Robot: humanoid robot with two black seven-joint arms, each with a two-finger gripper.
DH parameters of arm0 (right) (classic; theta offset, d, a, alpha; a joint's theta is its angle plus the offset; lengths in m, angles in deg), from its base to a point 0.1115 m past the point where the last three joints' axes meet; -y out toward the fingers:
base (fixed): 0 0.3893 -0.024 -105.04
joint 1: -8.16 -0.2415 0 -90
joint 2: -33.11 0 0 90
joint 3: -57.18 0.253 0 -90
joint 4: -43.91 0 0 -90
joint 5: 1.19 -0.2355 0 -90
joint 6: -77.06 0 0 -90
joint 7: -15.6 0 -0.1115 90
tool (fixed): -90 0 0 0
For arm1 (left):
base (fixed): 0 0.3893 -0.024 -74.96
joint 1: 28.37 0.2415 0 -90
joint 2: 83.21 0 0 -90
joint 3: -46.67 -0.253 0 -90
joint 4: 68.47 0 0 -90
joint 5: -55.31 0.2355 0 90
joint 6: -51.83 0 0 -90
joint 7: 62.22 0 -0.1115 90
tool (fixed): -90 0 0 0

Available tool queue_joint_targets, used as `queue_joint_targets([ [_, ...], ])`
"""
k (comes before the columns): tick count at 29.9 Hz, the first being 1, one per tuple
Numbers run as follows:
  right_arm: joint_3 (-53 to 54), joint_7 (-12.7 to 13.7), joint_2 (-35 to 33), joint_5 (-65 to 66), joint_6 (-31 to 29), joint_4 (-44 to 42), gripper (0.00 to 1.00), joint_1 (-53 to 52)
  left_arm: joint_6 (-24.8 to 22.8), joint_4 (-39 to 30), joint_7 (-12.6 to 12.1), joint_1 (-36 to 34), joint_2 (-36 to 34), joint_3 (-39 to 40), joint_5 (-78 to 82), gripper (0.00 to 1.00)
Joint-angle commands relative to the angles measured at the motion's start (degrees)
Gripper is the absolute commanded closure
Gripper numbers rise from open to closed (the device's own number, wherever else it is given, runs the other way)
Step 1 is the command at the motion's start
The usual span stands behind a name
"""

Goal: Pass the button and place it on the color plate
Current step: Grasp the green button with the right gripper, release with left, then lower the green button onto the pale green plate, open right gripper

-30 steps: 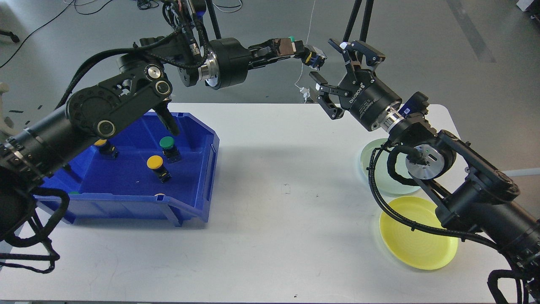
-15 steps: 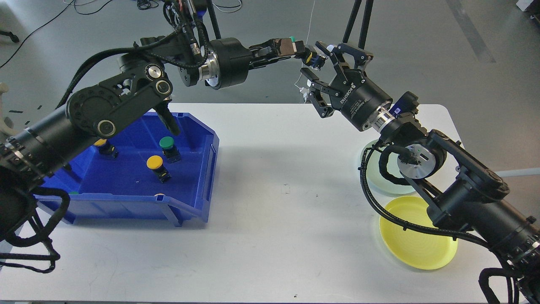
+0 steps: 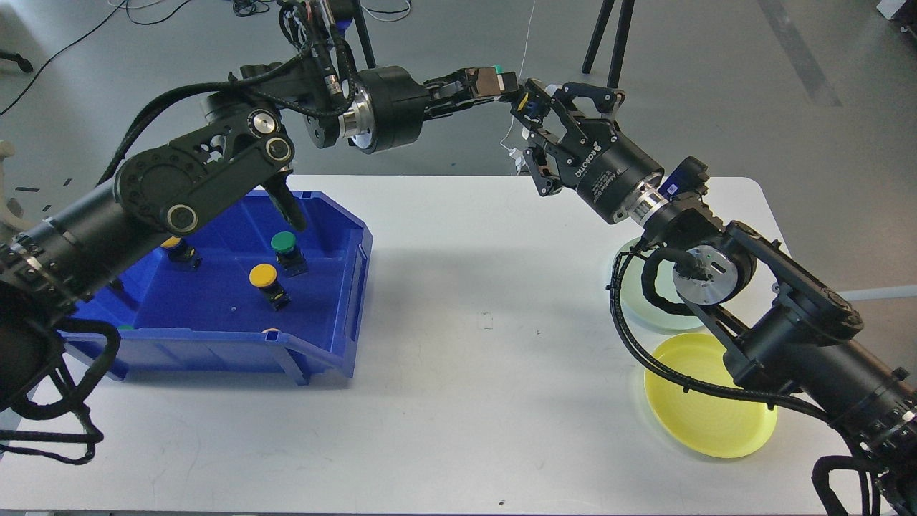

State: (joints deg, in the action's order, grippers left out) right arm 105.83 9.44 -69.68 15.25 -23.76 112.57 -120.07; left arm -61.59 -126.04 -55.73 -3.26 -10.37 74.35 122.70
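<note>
My left gripper (image 3: pixel 510 87) is high above the table's far edge, open around a small button (image 3: pixel 526 105) with a black body and a yellow part. My right gripper (image 3: pixel 529 109) has come up to it from the right. Its jaws are shut on the button. A yellow plate (image 3: pixel 706 419) and a pale green plate (image 3: pixel 648 304) lie on the table at the right, partly hidden by my right arm.
A blue bin (image 3: pixel 337 337) stands on the left of the white table (image 3: pixel 487 373). It holds a green button (image 3: pixel 284 244), a yellow button (image 3: pixel 263 275) and another yellow one (image 3: pixel 170 244) under my left arm. Tripod legs (image 3: pixel 605 36) stand behind.
My right gripper has moved left to the held button, and its jaws have now closed on it. My left gripper has held almost still and has opened.
</note>
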Motion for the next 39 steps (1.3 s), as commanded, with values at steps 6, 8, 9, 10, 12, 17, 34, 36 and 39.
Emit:
queue_joint_targets([
  [6,0.30,0.00,-1.18,-0.01,0.01,0.16,0.81,0.52,0.48,-0.09,0.98,0.11,0.12,2.02,-0.77,0.11],
  [8,0.47,0.00,-3.37,-0.01,-0.08,0.25,0.81,0.79,0.48,-0.09,1.15,0.20,-0.06,3.08,-2.43,0.11],
  [9,0.47,0.00,-4.78,-0.01,0.01,0.33,0.81,0.96,0.48,-0.09,1.15,0.29,-0.23,3.52,-3.57,0.10],
  [10,0.21,0.00,-7.23,-0.09,-0.08,0.51,0.81,1.14,0.48,-0.09,1.33,0.72,-0.50,4.39,-6.11,0.09],
  [12,0.04,0.00,-9.44,-0.10,-0.16,0.51,0.81,1.84,0.48,0.00,1.59,1.17,-0.76,5.45,-9.03,0.08],
  [17,-1.45,1.49,-15.94,0.34,-0.16,-0.54,0.81,7.46,0.48,6.40,1.77,1.96,-0.76,7.83,-21.93,0.04],
  [34,-12.71,3.87,-15.52,0.26,-0.16,-20.93,0.80,10.19,0.39,15.91,1.68,2.93,-0.41,8.00,-43.84,0.01],
  [36,-13.41,3.95,-14.55,0.26,-0.16,-23.04,0.80,9.14,0.39,15.91,1.68,2.93,-0.41,8.00,-43.75,0.01],
  [39,-13.41,3.95,-12.79,0.26,-0.08,-24.80,0.76,8.43,0.48,15.91,1.68,2.93,-0.41,8.00,-43.75,0.01],
])
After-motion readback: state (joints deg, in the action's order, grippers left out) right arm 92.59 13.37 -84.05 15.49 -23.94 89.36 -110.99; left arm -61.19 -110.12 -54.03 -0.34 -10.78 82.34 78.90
